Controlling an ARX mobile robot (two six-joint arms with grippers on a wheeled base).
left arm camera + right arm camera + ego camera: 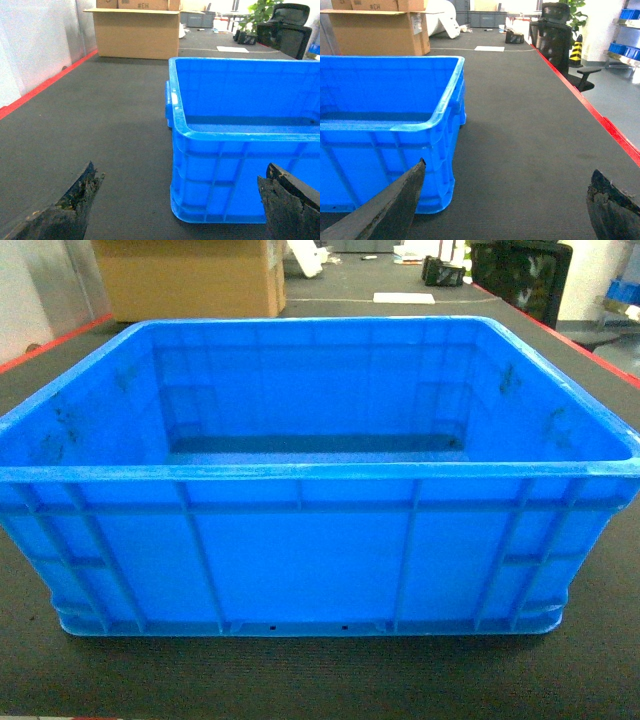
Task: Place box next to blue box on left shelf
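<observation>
Ribbed plastic box (300, 570) on dark mat (100, 115); both grippers (175, 200) (505, 205) spread, ungrasping.

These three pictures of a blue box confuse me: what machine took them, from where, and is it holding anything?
A wheeled robot with two arms took them. One camera rides on its body and looks at the empty blue box on the dark mat. The other two sit on the wrists. The dark wedges at the bottom are each gripper's fingers: left gripper at the box's left corner, right gripper at its right corner. Both sets of jaws stand wide open, holding nothing. A cardboard box stands behind.
</observation>
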